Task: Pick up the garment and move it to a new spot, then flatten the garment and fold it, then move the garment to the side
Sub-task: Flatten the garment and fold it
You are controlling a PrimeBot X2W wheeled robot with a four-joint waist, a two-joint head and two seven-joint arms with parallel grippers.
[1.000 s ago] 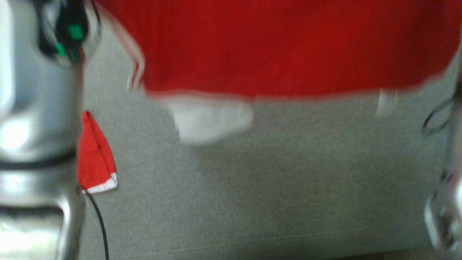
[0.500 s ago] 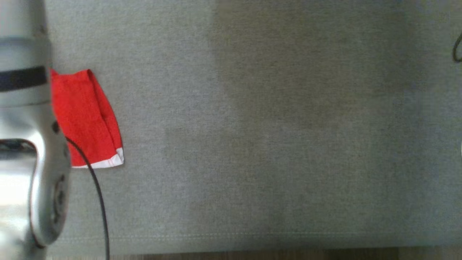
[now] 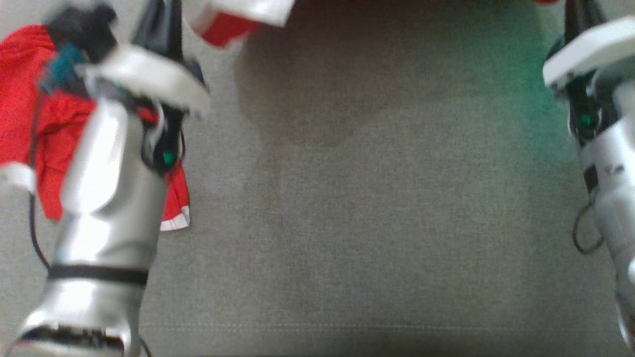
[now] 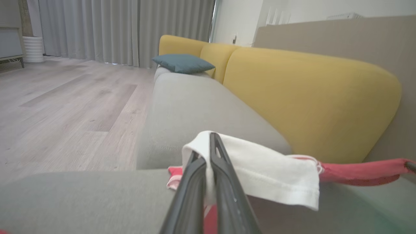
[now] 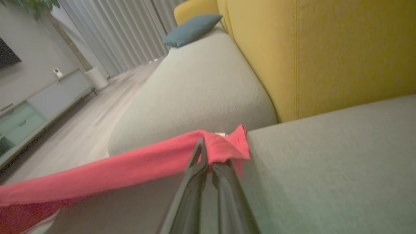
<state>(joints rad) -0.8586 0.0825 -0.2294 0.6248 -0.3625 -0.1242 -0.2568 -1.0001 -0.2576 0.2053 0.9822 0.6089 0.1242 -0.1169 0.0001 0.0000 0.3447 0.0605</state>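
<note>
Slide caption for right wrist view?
Right gripper pinching red garment taut over grey sofa seat, yellow backrest behind.

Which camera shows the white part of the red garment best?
The left wrist view: the white part is sharp, pinched in the left gripper, jaws shut. The head view gives it blurred at the top edge; the right wrist view mainly the taut red edge.

Glossy silver left forearm (image 3: 106, 208), rounded, ringed by a black band (image 3: 96, 273); white flat plate (image 3: 149, 82) at the wrist, green light (image 3: 167, 158) beside it (blurred). Thin black cable (image 3: 32, 233) alongside. Same silver on the right forearm (image 3: 612, 168), looped cable (image 3: 583, 238). Long dark fingers (image 4: 227, 195), tapered.
</note>
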